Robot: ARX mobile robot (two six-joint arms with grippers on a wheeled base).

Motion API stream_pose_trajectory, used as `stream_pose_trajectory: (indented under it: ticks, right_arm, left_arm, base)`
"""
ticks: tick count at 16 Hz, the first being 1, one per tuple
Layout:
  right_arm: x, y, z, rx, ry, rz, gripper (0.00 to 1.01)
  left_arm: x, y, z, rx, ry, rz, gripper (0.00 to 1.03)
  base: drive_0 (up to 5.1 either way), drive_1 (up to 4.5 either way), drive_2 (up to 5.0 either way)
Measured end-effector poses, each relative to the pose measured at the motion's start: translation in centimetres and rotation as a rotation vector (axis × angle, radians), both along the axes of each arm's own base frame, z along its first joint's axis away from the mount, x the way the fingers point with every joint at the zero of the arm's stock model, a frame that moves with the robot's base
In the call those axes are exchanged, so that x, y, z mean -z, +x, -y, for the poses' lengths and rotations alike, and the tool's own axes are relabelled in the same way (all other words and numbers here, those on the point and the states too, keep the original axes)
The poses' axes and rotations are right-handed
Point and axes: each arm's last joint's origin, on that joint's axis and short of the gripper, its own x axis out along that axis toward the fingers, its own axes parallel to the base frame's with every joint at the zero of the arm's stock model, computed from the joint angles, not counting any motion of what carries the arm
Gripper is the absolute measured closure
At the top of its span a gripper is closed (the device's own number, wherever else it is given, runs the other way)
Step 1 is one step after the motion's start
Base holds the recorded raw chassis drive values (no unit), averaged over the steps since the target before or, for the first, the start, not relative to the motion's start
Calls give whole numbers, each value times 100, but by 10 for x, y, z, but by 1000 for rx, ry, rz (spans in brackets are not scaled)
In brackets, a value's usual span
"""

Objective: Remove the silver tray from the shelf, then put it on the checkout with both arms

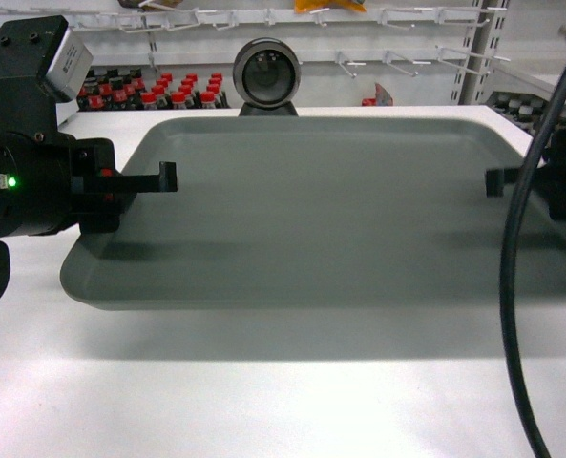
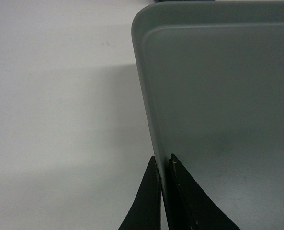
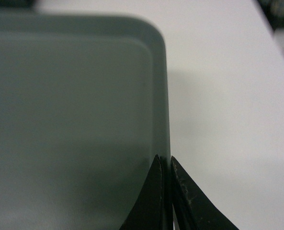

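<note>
The silver tray [image 1: 311,205] lies over the checkout [image 1: 263,391] — left gripper [image 2: 164,165] and right gripper [image 3: 164,163] each pinching a side rim.

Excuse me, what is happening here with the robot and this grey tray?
The robot holds the silver tray with both arms over the white checkout. The left gripper is closed on the tray's left rim and the right gripper on its right rim, one finger on each side of the rim. A shadow lies under the near edge, so the tray seems slightly above the tabletop, not yet released. The round black camera device stands behind it.
</note>
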Motion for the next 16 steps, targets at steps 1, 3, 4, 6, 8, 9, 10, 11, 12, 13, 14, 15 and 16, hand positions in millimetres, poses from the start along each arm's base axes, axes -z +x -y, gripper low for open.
stream_pose_trajectory:
  ticks: [1,3,4,6,8,9,10,11,12,13,14,15,16]
  right_arm:
    - [3,1,-1,-24,22,59,98]
    - [8,4,-5,-41,31,134,99]
    - [12,7,-6,-49,39,165,99]
    - [14,9,-9,-62,35,194,99]
    - [15,8,-14,-86,19,187,99]
    - [21,9,-16,-91,10,150,99]
    - [31,10,-17,-95,1,99,99]
    - [38,9,-18,-99,-6,63,99]
    - [44,10,-18,-98,-11,41,99]
    - [49,10,-18,-98,-15,24,99]
    - [53,11,-18,-92,-19,17,99]
    - [56,12,-18,-91,-20,16,99]
    - [57,14,-16,-82,-20,23,99]
  left_arm:
    - [-1,0,4,-54,29,2,100]
    - [-5,0,17,-213,125,48,100]
    - [-7,-1,20,-278,163,78,100]
    - [-9,-2,21,-358,220,91,99]
    - [-6,-2,20,-390,285,84,99]
    - [-3,-2,18,-390,301,76,99]
    - [1,-2,17,-384,318,62,99]
    - [4,-3,16,-380,327,56,99]
    - [9,-2,17,-371,334,40,99]
    - [11,-2,17,-365,335,32,99]
    - [15,-1,17,-359,336,23,99]
    - [18,-1,18,-360,335,15,99]
    - [22,0,18,-361,333,10,99]
  base:
    - [0,0,0]
    - [0,0,0]
    - [0,0,0]
    - [0,0,0]
    - [0,0,0]
    - [0,0,0]
    - [0,0,0]
    - [0,0,0]
    - [0,0,0]
    - [0,0,0]
    - [0,0,0]
    - [0,0,0]
    - [0,0,0]
